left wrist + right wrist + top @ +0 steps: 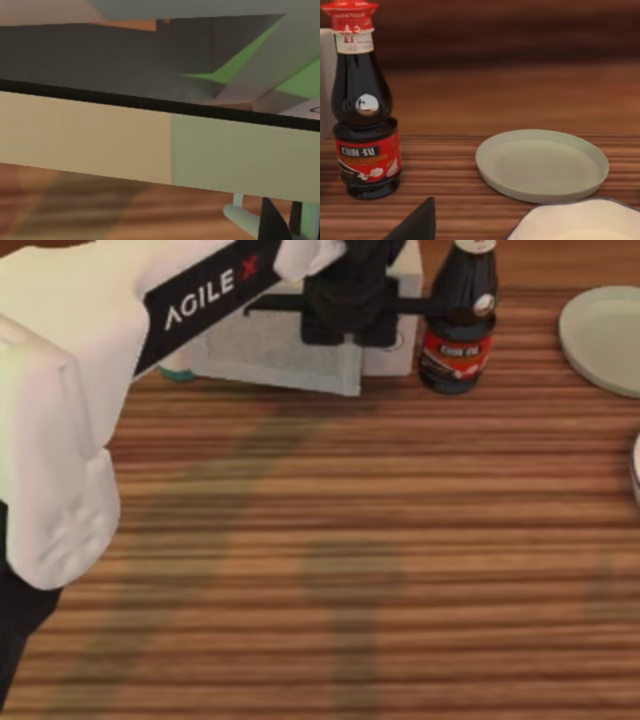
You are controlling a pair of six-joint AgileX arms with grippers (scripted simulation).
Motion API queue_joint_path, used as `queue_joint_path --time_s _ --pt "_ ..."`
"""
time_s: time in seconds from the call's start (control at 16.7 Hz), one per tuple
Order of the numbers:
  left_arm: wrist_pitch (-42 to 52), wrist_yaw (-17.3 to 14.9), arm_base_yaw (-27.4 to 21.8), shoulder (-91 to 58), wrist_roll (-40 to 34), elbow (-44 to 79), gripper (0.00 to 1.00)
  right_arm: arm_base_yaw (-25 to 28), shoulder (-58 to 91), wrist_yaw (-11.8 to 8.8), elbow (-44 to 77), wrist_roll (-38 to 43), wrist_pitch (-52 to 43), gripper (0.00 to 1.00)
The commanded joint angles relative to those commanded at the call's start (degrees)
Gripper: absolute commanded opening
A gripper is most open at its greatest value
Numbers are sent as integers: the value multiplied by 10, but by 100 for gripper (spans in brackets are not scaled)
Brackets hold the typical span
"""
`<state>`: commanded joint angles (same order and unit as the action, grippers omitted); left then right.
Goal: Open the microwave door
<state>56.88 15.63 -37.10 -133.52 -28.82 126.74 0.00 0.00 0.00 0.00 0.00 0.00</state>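
Observation:
The off-white microwave [400, 352] stands at the back of the table, mostly hidden under my left arm. The microwave door [270, 350], with its grey mesh window, is swung partly out from the body, its free edge towards the bottle. My left gripper [350, 310] hovers over that free edge. In the left wrist view the door's pale upper edge [100, 135] crosses the picture, with the dark oven cavity [100, 55] beyond. There my left gripper [285, 226] is shut on the door's pale bar handle [245, 218]. My right gripper [417, 225] is parked off the top view's right.
A dark soy sauce bottle [458, 330] with a red label stands just right of the microwave. A pale round plate [600, 340] lies at the back right. A white bowl [575, 222] sits nearer, at the table's right edge. Something teal [178, 368] peeks out left of the door.

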Motion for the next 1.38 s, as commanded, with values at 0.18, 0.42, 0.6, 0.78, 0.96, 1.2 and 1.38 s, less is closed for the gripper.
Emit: queue_joint_path --time_s 0.18,0.42,0.6,0.78,0.96,1.2,1.38 --pt "0 0 0 0 0 0 0 0 0 0 0 0 0 100" --pt "0 0 0 0 0 0 0 0 0 0 0 0 0 100" --pt "-3 -3 -4 1 -1 -1 0 0 0 0 0 0 0 100" --pt "-23 -9 1 26 17 -38 0 0 0 0 0 0 0 100" --pt "-49 -21 4 54 43 -91 0 0 0 0 0 0 0 100" --pt "-57 -25 4 63 52 -108 0 0 0 0 0 0 0 100" --pt "-57 -25 4 63 52 -108 0 0 0 0 0 0 0 100"
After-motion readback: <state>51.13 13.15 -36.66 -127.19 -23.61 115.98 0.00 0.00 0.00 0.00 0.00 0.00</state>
